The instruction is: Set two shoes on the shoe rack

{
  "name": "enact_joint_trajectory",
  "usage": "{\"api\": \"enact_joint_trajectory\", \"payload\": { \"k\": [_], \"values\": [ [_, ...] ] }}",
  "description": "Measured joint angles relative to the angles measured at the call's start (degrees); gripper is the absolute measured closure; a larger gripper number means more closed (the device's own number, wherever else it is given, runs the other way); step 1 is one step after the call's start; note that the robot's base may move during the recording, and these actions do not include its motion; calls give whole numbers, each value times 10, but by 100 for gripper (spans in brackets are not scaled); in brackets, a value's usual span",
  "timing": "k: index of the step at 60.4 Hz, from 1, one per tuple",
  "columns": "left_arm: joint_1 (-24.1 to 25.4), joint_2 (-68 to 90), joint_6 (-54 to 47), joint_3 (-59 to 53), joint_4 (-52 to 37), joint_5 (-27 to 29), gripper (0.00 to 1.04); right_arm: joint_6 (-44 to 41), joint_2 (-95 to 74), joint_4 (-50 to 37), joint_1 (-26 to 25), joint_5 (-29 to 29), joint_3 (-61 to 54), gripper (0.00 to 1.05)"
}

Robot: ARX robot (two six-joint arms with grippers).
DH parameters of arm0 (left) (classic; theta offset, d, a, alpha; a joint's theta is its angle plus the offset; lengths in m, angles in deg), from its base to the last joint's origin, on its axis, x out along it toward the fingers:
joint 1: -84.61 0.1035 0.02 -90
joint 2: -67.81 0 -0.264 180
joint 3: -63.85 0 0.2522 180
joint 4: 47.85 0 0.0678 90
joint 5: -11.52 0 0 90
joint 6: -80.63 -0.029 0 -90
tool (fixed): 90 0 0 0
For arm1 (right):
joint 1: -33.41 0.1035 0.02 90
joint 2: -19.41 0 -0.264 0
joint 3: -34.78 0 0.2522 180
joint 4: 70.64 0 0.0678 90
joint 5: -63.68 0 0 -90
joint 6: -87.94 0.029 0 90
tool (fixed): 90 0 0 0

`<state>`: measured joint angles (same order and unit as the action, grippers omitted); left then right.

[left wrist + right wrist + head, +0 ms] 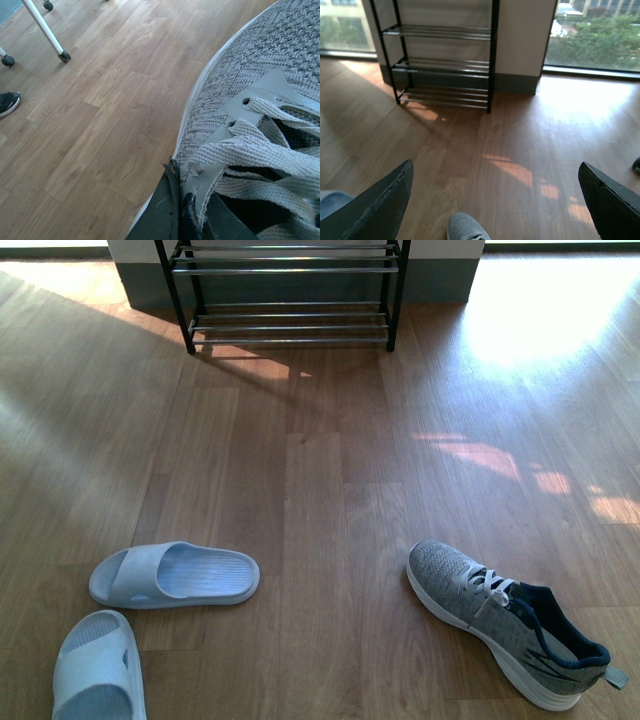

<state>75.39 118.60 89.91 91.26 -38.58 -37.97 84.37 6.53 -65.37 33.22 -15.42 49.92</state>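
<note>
My right gripper (495, 165) is spread wide above the floor sneaker (500, 615), toe angled left toward the far rack (290, 300), so that arm's nearest, while the left gripper (187, 210) looks pinched on the other sneaker (260, 75) by its laces.

No readable lettering anywhere I look: none on the floor sneaker (505, 625), the close-up sneaker (270, 75), the pale slides (175, 575) or the shoe rack (290, 337).
</note>
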Motion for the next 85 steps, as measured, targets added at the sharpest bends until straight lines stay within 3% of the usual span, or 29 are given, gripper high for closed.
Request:
{"api": "enact_joint_trajectory", "payload": {
  "k": [16, 22, 34, 46, 62, 85],
  "values": [
    [0, 0, 0, 0, 0, 3, 103, -94, -509, -344, 40, -18, 108, 9],
    [0, 0, 0, 0, 0, 4, 103, -129, -692, -411, 37, -16, 155, 9],
    [0, 0, 0, 0, 0, 2, 103, -154, -988, -433, 7, -5, 258, 9],
    [0, 0, 0, 0, 0, 3, 103, -177, -1166, -432, -24, 11, 335, 9],
    [0, 0, 0, 0, 0, 2, 103, -181, -1297, -390, -61, 8, 419, 9],
    [0, 0, 0, 0, 0, 2, 103, -166, -1371, -369, -67, 8, 476, 9]
  ]
}}
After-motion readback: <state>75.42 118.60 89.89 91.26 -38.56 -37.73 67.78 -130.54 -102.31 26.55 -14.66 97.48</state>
